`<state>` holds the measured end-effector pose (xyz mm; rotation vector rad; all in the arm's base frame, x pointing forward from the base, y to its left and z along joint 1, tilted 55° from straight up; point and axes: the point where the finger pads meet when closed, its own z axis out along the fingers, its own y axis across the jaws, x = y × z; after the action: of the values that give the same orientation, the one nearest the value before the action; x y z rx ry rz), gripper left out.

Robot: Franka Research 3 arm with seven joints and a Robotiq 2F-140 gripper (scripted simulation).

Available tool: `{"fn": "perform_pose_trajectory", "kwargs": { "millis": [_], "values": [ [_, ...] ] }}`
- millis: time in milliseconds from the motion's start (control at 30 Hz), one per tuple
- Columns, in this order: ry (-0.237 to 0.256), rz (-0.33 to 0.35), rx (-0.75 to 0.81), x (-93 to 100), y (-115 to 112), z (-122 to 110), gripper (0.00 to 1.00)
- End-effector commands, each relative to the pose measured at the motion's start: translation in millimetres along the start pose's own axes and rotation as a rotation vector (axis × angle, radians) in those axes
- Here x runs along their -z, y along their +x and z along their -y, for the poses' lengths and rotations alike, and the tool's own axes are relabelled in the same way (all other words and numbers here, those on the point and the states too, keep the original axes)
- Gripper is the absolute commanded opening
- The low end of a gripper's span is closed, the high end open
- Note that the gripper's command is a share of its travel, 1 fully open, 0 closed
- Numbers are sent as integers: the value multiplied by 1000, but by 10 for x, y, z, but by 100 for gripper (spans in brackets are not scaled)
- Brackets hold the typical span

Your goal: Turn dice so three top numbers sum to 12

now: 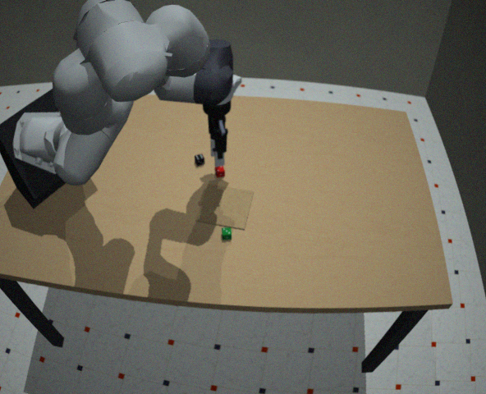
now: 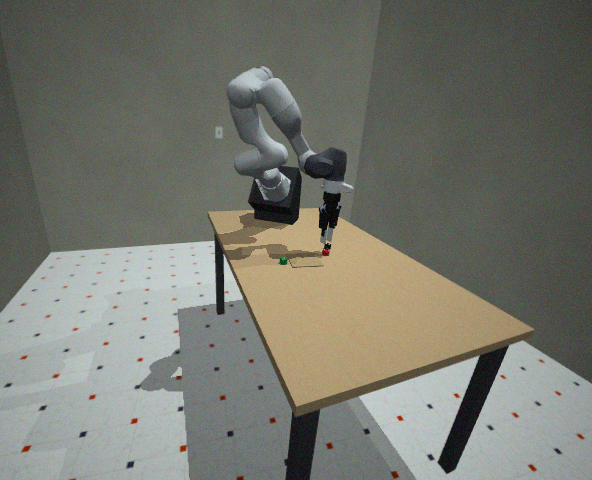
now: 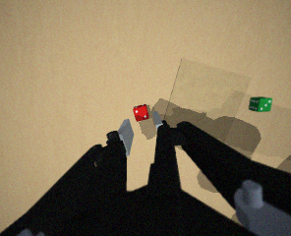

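My gripper [image 1: 218,159] [image 2: 326,241] [image 3: 143,123] points down with its fingers partly open and nothing between them. The tips are just above and beside the red die [image 1: 220,171] [image 2: 325,252] [image 3: 141,112], which sits on the table off the mat. Two pips show on it in the wrist view. The thin see-through mat [image 1: 236,207] [image 2: 306,262] [image 3: 209,81] lies flat near the red die. The green die [image 1: 226,233] [image 2: 283,260] [image 3: 261,104] sits just off the mat's opposite side. The black die [image 1: 199,159] [image 2: 328,245] sits off the mat, near the red one, outside the wrist view.
The wooden table [image 1: 341,212] [image 2: 368,310] carries the arm's black base [image 1: 26,169] [image 2: 275,209] at one end. The arm's shadow falls across part of the mat and the table beside it.
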<state>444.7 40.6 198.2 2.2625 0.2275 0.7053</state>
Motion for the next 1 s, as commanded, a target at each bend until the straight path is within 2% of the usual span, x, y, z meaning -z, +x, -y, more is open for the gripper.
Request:
{"fn": "perform_pose_trajectory", "kwargs": {
  "millis": [0, 567, 967],
  "values": [
    [7, -11, -14, -45, 35, 26, 25],
    [7, -11, -14, -253, 39, 23, 25],
    [7, -11, -14, -315, 40, 23, 25]
  ]
}}
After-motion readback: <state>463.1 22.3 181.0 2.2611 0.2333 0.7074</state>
